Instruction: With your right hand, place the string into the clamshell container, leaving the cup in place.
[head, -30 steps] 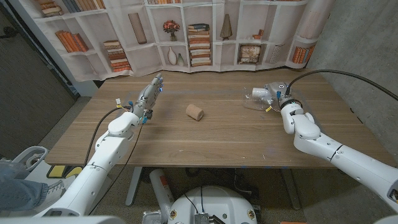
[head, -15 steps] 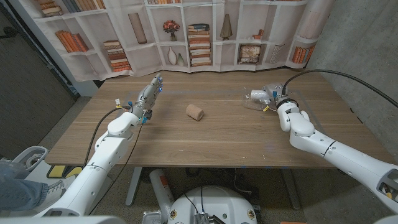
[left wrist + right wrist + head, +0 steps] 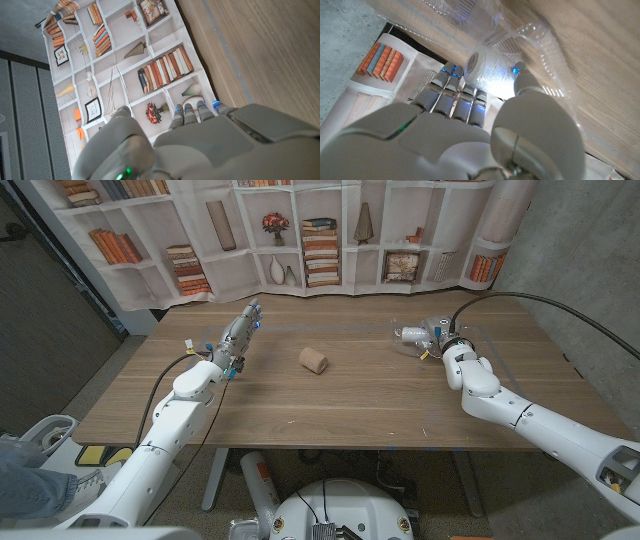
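A white spool of string (image 3: 411,333) sits within the clear clamshell container (image 3: 400,344) at the table's far right. My right hand (image 3: 440,338) is at the container. In the right wrist view the string (image 3: 483,63) lies pinched between my fingertips (image 3: 451,71) and thumb, with ribbed clear plastic of the container (image 3: 546,46) around it. The brown cup (image 3: 313,360) lies on its side mid-table, well apart from both hands. My left hand (image 3: 241,330) hovers over the table's far left with fingers stretched out and nothing in it.
A bookshelf-print backdrop (image 3: 320,230) hangs behind the table's far edge. Bare wooden tabletop (image 3: 340,405) stretches between the cup and the near edge. A grey wall (image 3: 580,240) rises to the right.
My right forearm has swung inward and the hand with the string has shifted slightly left at the container. The left arm and the cup have not moved.
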`<state>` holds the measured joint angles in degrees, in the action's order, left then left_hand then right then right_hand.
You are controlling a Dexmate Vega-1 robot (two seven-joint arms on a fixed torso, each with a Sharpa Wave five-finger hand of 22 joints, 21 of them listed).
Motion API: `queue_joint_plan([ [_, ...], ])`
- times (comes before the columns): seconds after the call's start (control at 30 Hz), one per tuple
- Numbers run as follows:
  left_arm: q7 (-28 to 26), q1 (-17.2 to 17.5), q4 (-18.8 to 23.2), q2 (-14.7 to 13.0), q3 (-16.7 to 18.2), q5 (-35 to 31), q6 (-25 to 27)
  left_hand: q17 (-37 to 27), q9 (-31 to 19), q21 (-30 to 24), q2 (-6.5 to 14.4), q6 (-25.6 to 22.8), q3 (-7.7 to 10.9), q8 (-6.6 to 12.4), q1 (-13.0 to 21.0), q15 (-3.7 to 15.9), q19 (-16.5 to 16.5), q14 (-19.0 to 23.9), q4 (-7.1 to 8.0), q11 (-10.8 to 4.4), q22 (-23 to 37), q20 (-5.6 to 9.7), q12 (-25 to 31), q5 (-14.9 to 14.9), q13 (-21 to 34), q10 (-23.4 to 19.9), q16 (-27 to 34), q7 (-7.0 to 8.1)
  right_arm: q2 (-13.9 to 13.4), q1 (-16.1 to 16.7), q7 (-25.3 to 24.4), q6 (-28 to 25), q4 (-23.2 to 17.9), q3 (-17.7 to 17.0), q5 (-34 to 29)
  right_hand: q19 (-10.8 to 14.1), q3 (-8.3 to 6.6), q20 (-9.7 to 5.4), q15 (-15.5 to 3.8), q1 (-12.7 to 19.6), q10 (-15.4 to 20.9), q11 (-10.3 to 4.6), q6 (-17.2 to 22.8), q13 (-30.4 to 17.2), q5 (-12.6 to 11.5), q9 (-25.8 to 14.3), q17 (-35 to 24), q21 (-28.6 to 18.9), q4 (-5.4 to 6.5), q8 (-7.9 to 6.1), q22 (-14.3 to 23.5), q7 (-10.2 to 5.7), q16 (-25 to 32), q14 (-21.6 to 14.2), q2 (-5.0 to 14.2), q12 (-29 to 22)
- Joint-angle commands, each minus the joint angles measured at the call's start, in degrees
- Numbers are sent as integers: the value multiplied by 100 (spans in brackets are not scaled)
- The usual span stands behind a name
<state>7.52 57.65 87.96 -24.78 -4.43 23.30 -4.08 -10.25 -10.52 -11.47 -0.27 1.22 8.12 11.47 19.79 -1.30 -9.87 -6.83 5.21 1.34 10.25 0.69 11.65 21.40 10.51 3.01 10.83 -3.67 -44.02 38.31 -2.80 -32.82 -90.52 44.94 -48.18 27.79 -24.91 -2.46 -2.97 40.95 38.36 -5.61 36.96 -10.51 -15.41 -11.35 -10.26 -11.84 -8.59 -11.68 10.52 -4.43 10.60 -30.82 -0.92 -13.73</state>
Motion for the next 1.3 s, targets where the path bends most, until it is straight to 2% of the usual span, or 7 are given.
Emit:
queue_joint_plan([
  [0.03, 23, -1, -41, 45, -22, 21, -5, -15, -21, -6, 41, -17, -31, -17, 19, -13, -42, -26, -3, -13, 20, -8, -13, 2, 17, 13, -12, 9, 43, -84, 13, 43, 92, 88, 82, 15, -103, -251, -567, 35, -24, 18, 114, -9, 26, -6, -14, 2, 102, -3, 12, -182, -12, 31, 81, 20],
  [0.13, 16, -3, -17, 36, -28, 5, 5, -15, -21, -6, 43, -17, -34, -17, 20, -18, -42, -33, -3, 3, 20, -7, -14, 1, 17, 15, -14, 10, 37, -87, 8, 39, 83, 91, 92, 5, -91, -234, -554, 18, -44, -2, 67, -10, 35, -7, -14, 6, 108, 16, 12, -175, -14, 42, 68, 33],
  [0.4, 39, -22, -50, 35, -27, 13, -12, -15, -21, -7, 48, -19, -41, -17, 24, -21, -41, -32, -3, -8, 20, -3, -15, -2, 17, 18, -14, 8, -15, -92, 78, 36, 12, 100, 102, -30, 14, -171, -482, -154, -190, 71, -223, -16, 80, -7, -29, 19, 180, 111, 13, -183, -23, 147, -19, 109],
  [0.63, 105, -77, -144, 46, -36, 28, -47, -15, -21, -8, 51, -20, -47, -17, 26, -13, -40, -31, -4, -12, 20, -12, -12, -4, 17, 12, -13, 10, -45, -111, 171, 15, -79, 111, 66, -87, 100, -71, -370, -293, -492, 99, -612, -24, 91, -7, -35, 35, 217, 169, 12, -259, -33, 293, -112, 220],
  [0.73, 126, -94, -180, 59, -35, 32, -89, -15, -21, -6, 52, -18, -49, -17, 27, -14, -46, -31, -4, -14, 20, -19, -11, -4, 18, 9, -13, 7, -58, -102, 181, -2, -136, 103, 38, -102, 127, -33, -349, -338, -583, 180, -817, -28, 85, -6, -37, 37, 225, 188, 12, -290, -40, 371, -144, 238],
  [0.9, 171, -128, -265, 77, -42, 51, -118, -15, -21, -3, 55, -23, -54, -15, 29, -12, -54, -30, -4, -20, 20, -27, -11, -6, 18, 9, -12, 8, -95, -88, 237, 19, -222, 79, 32, -112, 164, 11, -334, -370, -644, 176, -1182, -31, 65, -6, -27, 36, 208, 221, 10, -419, -32, 408, -222, 238],
  [1.3, 204, -129, -332, 100, -34, 62, -159, -16, -21, -4, 61, -22, -63, -16, 33, -5, -54, -26, -4, -30, 21, -17, -9, -9, 18, 2, -11, 12, -121, -58, 352, -6, -335, 50, -49, -225, 245, 168, -184, -473, -1071, 318, -1777, -39, -12, -8, -29, 61, 209, 193, 9, -321, -54, 667, -347, 307],
])
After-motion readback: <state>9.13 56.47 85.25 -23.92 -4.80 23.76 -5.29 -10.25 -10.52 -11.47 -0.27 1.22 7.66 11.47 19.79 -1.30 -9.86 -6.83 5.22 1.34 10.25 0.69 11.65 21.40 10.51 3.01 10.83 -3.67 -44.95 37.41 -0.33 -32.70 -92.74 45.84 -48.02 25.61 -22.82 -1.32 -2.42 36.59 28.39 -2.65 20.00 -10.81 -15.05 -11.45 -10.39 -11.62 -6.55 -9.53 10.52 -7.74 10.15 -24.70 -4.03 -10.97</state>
